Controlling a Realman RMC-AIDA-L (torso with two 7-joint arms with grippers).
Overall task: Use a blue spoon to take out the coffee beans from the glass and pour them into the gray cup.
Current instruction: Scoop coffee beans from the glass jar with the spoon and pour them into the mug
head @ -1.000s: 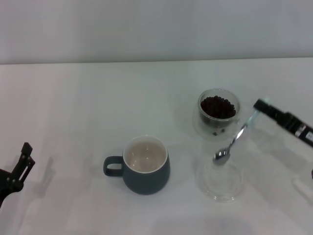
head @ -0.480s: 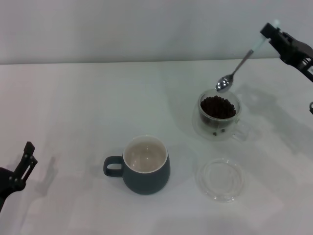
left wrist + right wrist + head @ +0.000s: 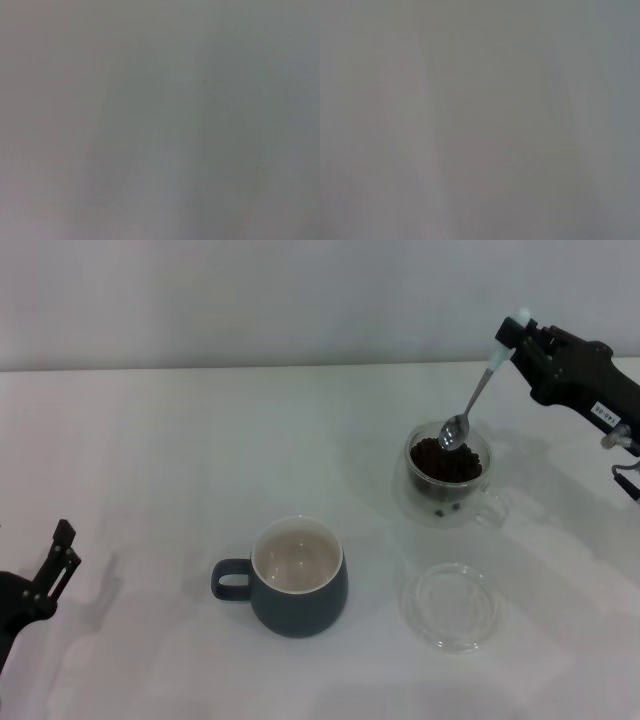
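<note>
I have the right tool (image 3: 512, 340) closed on the pale handle end of the blue spoon (image 3: 472, 400), up over the far right part of the worktop (image 3: 150, 440). I hold the spoon slanted, handle high and toward the right edge, so its metal bowl points down into the mouth of the glass (image 3: 447, 475) and sits at or just above the coffee beans (image 3: 445, 460). I cannot tell whether the bowl is touching them yet. That steep slant lets the bowl pass inside the rim without the tool itself coming near the glass, and I judge this to be the start of the scoop, with nothing carried yet.

The gray cup (image 3: 298, 578) stands toward the near edge, about mid-width, well apart from the glass, its cream inside empty and its handle toward the left edge. A flat clear saucer (image 3: 449, 605) lies near the front, between the glass and the near edge and just right of the cup. It sits low, so a loaded spoon should clear it on the way across, though a spilled bean could land there.

The left tool (image 3: 50, 575) is parked at the near left corner, its fingers apart, out of the way. Both wrist views show only blank grey.
</note>
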